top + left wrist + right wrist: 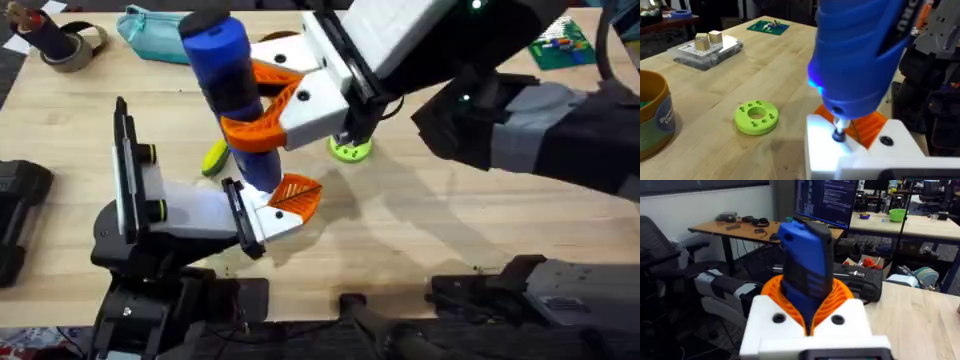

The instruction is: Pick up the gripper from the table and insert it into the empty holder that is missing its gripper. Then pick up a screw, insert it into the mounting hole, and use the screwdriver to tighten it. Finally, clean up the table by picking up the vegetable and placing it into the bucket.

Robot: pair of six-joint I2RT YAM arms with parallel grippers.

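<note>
Overhead view showed the right pincer (262, 105) reaching across the middle of the worktop (420, 230), its orange ribbed pads (285, 110) pinching the screwdriver (228, 75) around its dark midsection, with the tool held close to upright. The left pincer (290, 200) lay low over the worktop directly beneath the tool; its fingers were pressed together. In the left wrist view, the screwdriver's blue body (860, 55) stood over a white finger of the left pincer, and the short metal bit (839, 131) was seated on a small dark screw head (839, 136) in that finger's top face; a blue light glowed on the side of the tool. A second dark screw head lay just beside it on the other finger. In the right wrist view, the orange pads (777, 297) pressed against both sides of the tool. The vegetable (214, 157) lay on the worktop just beside the tool. The bucket (652, 117) stood at the edge of the left wrist view, near a lime-green disc (756, 117) with holes. A teal pouch (155, 35) lay at the far side.
</note>
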